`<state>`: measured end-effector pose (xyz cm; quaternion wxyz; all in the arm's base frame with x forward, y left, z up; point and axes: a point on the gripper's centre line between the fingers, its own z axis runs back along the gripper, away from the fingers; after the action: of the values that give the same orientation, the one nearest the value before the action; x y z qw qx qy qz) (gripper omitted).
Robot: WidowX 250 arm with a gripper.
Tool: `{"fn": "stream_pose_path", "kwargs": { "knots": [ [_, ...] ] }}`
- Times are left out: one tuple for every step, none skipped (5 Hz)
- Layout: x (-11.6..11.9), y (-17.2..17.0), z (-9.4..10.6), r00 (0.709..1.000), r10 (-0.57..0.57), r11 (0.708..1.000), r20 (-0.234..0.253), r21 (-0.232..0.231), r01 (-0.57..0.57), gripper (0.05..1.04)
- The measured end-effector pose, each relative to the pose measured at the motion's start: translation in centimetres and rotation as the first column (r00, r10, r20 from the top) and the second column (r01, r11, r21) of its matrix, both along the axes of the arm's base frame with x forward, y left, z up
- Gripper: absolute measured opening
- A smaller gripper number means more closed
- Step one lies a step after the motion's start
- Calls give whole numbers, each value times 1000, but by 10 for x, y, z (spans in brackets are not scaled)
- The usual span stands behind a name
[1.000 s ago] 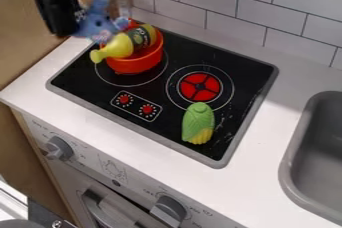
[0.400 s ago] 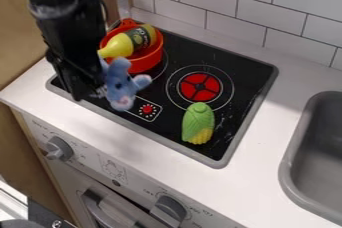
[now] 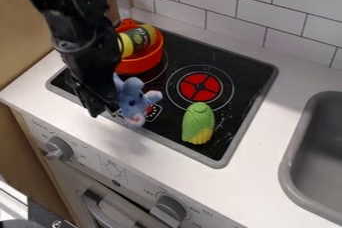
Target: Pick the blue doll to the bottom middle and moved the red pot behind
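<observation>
Your blue doll [image 3: 133, 101] hung near the front-left edge of the black stovetop [image 3: 230, 74], ears up, partly covering the small printed control panel [image 3: 155, 114], as your gripper [image 3: 110, 108] held it fast from its left side. Your black arm [image 3: 77, 32] reached down from the upper left and hid part of the stovetop. Just behind the doll, the red pot [image 3: 142, 63] sat on the rear-left burner, a yellow bottle [image 3: 139, 38] lying tilted inside it. To the doll's right you had the red-centered burner [image 3: 200, 87] and, in front of that, a green and yellow toy corn [image 3: 198, 123] on the stovetop. White counter [image 3: 267, 172] framed the scene, with a gray sink [image 3: 320, 157] at right and white tiles [image 3: 280, 17] behind.
</observation>
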<state>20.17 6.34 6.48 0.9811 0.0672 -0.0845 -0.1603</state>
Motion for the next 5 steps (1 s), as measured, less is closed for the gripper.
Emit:
{"fn": "stream_pose_path", "kwargs": {
  "knots": [
    [4,5,-10,1000,4,1000,19,-6,-4,147],
    [3,14,-20,999,7,1000,42,4,-7,147],
    [-2,16,-24,999,18,1000,42,3,-18,190],
    [-3,17,-24,999,25,1000,40,-8,-24,433],
    [-3,17,-23,999,26,999,33,-20,-25,738]
  ]
}}
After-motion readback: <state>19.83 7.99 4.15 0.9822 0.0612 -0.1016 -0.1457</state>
